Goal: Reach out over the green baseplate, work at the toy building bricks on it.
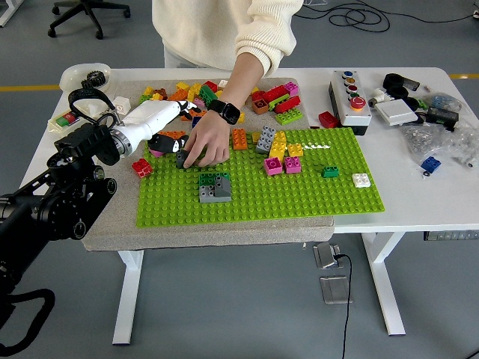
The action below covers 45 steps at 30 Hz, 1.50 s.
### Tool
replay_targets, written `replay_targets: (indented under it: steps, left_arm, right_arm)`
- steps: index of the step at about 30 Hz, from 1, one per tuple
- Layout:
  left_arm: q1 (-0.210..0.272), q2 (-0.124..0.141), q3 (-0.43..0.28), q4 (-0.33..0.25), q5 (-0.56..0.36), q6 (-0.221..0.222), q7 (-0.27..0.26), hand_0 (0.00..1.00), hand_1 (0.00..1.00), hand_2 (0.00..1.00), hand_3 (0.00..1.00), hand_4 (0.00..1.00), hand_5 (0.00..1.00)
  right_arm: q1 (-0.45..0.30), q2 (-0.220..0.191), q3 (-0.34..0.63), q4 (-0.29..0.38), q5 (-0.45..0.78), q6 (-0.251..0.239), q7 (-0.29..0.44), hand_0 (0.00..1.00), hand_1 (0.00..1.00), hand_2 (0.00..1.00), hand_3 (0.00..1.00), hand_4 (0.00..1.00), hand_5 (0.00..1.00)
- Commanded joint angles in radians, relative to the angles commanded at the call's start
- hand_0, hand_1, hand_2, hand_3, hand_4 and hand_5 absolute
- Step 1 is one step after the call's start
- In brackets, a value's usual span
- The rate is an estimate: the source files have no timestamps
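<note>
Reach with the left robot hand (174, 142), white-shelled with black fingers, across the far-left corner of the flat green studded baseplate (254, 194), which lies on a grey mat on the white table (419, 187). Finger state of the left robot hand: open, not covered by the person's hand (203, 146), which presses down on the baseplate just beside it, apparently over a dark piece. Judged best practice: hold position until the person's hand clears, then approach from above and press straight down onto the studs to avoid levering the plate. Nearest work target on the plate: the small grey and green brick stack (215, 187), just in front of the person's hand. Further right, well apart from the left robot hand, the mixed cluster of grey, yellow and magenta bricks (278, 153), a single small green brick (330, 171) and a single white brick (361, 179). Loose supply: the heap of multicoloured bricks (191, 97) behind the plate, plus a red brick (142, 167) on the mat at the plate's left edge. Obstructions: the person's forearm (247, 75) crossing the heap diagonally. Also on the table: a white control box with coloured buttons (349, 93) and a white bowl (84, 76). Right arm not visible.
</note>
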Motion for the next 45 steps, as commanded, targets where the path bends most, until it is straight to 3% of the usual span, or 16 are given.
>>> replay_targets:
  steps: [3,4,9,10,15,16,33,34,45]
  left_arm:
    - [0.0,0.0,0.0,0.0,-0.001,-0.002,0.0,0.634,0.721,0.634,0.717,0.252,0.002]
    - [0.0,0.001,-0.002,0.0,-0.003,-0.007,0.0,0.65,0.725,0.64,0.721,0.333,0.002]
    - [-0.002,0.002,-0.01,-0.005,0.01,-0.043,0.007,0.65,0.725,0.64,0.721,0.333,0.002]
    - [-0.003,0.002,-0.01,-0.005,0.011,-0.046,0.008,0.8,0.794,0.753,0.829,0.752,0.073]
    - [-0.007,0.006,-0.016,-0.011,0.036,-0.084,0.016,0.8,0.794,0.753,0.829,0.752,0.073]
    - [-0.009,0.006,-0.018,-0.01,0.045,-0.094,0.019,0.842,0.832,0.784,0.86,0.842,0.11]
    - [-0.003,-0.001,-0.011,0.027,0.066,-0.124,0.036,0.864,0.842,0.779,0.837,0.864,0.114]
    - [-0.002,-0.001,-0.011,0.028,0.066,-0.125,0.037,0.859,0.827,0.728,0.808,0.867,0.108]
    - [0.0,0.006,-0.022,0.019,0.066,-0.165,0.042,0.856,0.815,0.702,0.779,0.868,0.11]
  right_arm:
    - [0.0,0.0,-0.001,0.0,0.0,0.0,0.0,0.74,0.643,0.678,0.602,0.819,0.53]
    - [-0.001,0.0,0.0,0.0,0.0,0.0,0.0,0.74,0.643,0.679,0.602,0.819,0.53]
    - [0.0,0.0,0.0,0.0,0.0,-0.001,0.0,0.74,0.643,0.679,0.602,0.819,0.53]
    - [0.0,0.0,0.0,0.0,0.001,-0.001,0.0,0.74,0.643,0.679,0.602,0.819,0.53]
    - [0.001,-0.001,0.002,0.0,0.002,-0.001,0.0,0.74,0.643,0.679,0.602,0.819,0.53]
    - [0.001,-0.001,0.003,0.0,0.003,-0.001,0.0,0.74,0.643,0.679,0.602,0.818,0.53]
    - [0.001,-0.002,0.006,0.0,0.009,-0.004,0.001,0.74,0.643,0.679,0.603,0.819,0.531]
    - [0.001,-0.002,0.006,0.0,0.009,-0.004,0.001,0.74,0.643,0.679,0.604,0.82,0.53]
    - [0.0,-0.002,0.007,0.0,0.013,-0.005,0.002,0.74,0.643,0.679,0.604,0.82,0.531]
